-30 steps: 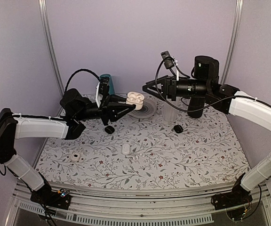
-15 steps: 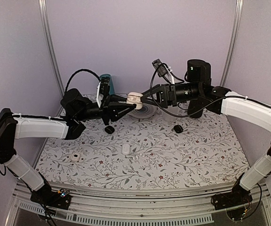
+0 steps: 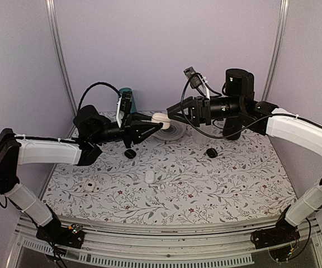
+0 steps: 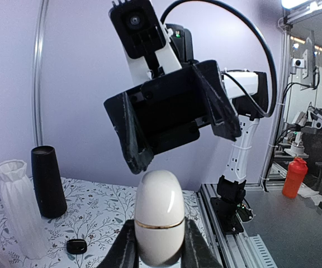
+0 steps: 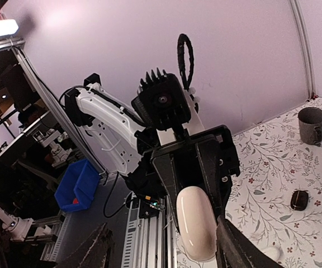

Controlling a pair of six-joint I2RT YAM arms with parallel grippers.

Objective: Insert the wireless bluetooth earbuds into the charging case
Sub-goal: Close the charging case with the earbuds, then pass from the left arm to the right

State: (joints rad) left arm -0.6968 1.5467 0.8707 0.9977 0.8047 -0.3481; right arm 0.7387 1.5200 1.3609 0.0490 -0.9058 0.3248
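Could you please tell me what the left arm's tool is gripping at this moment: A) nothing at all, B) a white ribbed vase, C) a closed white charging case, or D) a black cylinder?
C: the left tool is shut on the white charging case, which stands upright between its fingers with the lid closed along a thin gold seam.

— What's the charging case [image 4: 160, 215] like?
— White, glossy, pebble-shaped, shut along a thin gold seam. It's up in the air, lower half pinched in the left gripper [image 4: 160, 251], rounded end sticking out.
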